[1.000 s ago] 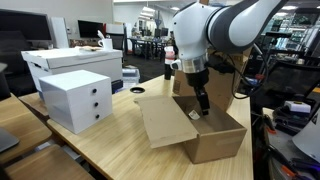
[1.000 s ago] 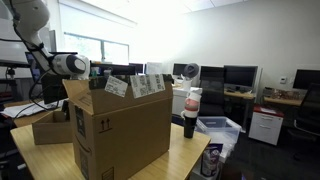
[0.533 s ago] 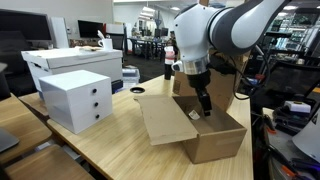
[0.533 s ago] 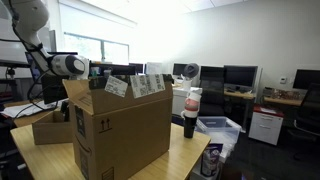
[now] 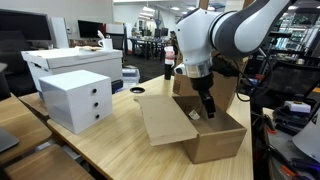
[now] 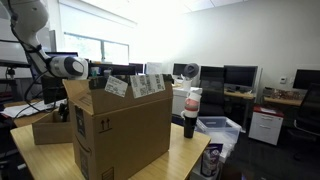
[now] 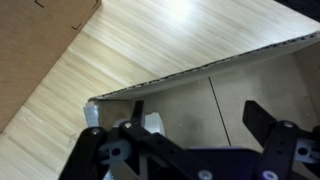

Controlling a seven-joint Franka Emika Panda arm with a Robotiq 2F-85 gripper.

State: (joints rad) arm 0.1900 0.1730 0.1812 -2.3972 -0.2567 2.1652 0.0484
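cardboard box (image 7: 230, 95) floor below parted fingers (image 7: 262, 122), wrist view only.

Bright window glare washes out an exterior view; the wrist view is soft, with sheen on the desk (image 7: 120, 50).

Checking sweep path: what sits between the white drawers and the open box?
Its opened flap and bare tabletop; a small dark object behind, in an exterior view.

Wrist view's lower edge cuts off the gripper (image 7: 200, 118) body
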